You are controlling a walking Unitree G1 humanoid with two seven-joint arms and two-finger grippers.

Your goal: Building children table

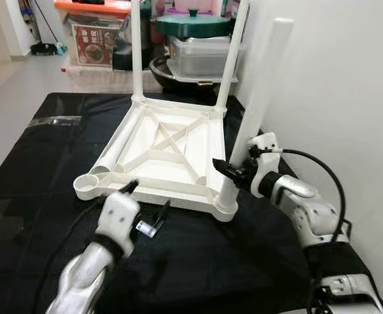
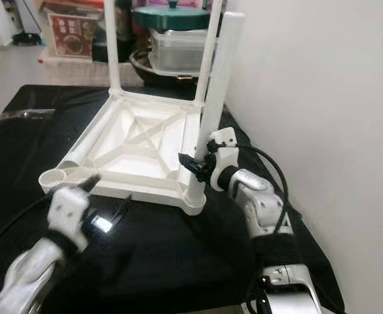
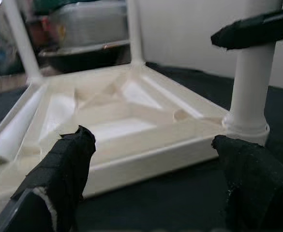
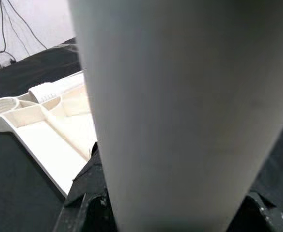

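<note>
A black cloth [image 1: 40, 163] carries the upturned white tabletop [image 1: 162, 154]; three legs stand in its corner sockets, a fourth leg [image 1: 122, 145] lies inside it, one socket [image 1: 86, 185] open; the right gripper [image 1: 229, 171] pinches the near right leg [image 1: 256, 104]; the left gripper [image 1: 148, 206] hovers spread before the edge; the red box label [image 1: 91, 34] behind is unreadable.

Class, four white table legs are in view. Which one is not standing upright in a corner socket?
The leg lying flat inside the upturned tabletop, along its left edge. The other three stand in sockets; the right gripper is at the near-right one.
</note>
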